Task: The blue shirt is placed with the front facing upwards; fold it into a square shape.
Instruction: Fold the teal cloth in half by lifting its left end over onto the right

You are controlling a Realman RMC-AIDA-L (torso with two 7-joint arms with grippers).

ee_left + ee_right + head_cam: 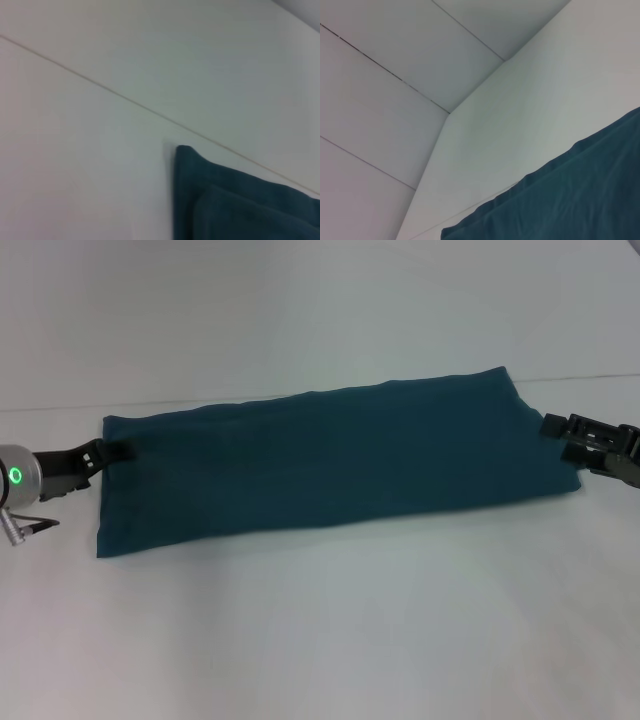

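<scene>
The blue shirt [330, 455] lies on the white table [320, 640] as a long, narrow folded band running from left to right. No print or collar shows. My left gripper [118, 451] is low at the band's left end, at the cloth's edge. My right gripper [553, 427] is raised at the band's right end, at the cloth's edge. The left wrist view shows a folded corner of the shirt [240, 205] with layered edges. The right wrist view shows a stretch of the shirt [570, 200] with a wavy edge.
A seam in the table runs just behind the shirt, with more white table beyond it. Bare table surface stretches in front of the shirt.
</scene>
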